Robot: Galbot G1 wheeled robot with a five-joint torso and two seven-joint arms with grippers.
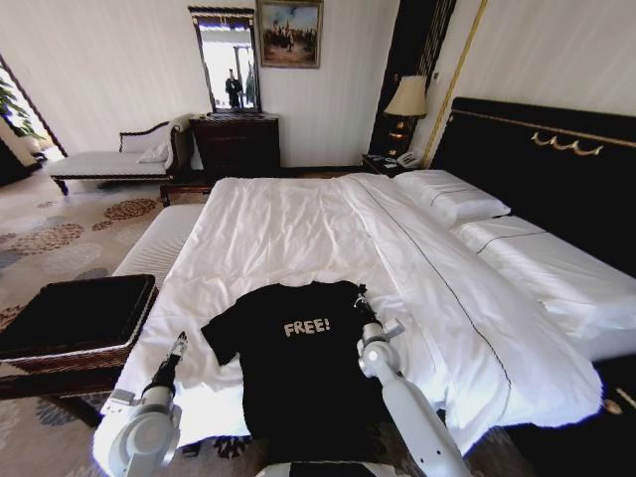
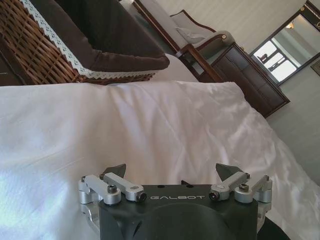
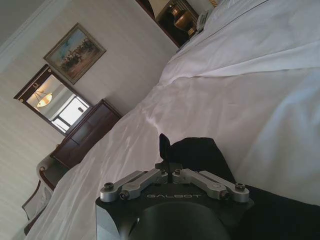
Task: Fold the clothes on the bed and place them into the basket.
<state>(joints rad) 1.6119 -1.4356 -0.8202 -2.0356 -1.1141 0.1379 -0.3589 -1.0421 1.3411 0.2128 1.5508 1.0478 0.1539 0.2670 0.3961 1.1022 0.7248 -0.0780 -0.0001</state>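
Flat on the near end of the bed [image 1: 298, 214], at about six o'clock in the head view, lies the black T-shirt [image 1: 298, 368], soft cotton with white "FREE!" lettering across the chest, left sleeve spread to the side and its hem hanging over the mattress edge. The bedding is white, smooth and lightly creased, with plump white pillows [image 1: 452, 194] at two o'clock against a tall black headboard [image 1: 537, 169] trimmed in gold. The basket [image 1: 75, 318] stands at nine o'clock beside the bed: a shallow square tray with a dark lining, woven brown wicker sides and a lace-edged rim, set on a dark wooden stand. A white-cushioned bench [image 1: 159, 243] sits at the bed's side just beyond it; a dark dresser [image 1: 236, 144] with a mirror stands against the far wall at twelve o'clock.

Nothing lies between shirt and basket but white sheet. The left gripper [image 2: 175, 172] reaches forward low over the sheet just beside the shirt's left sleeve, fingers spread apart on nothing. The right gripper [image 3: 167, 165] stretches along the shirt's right side, its fingers pinched together on the sleeve fabric, which bunches up between them.
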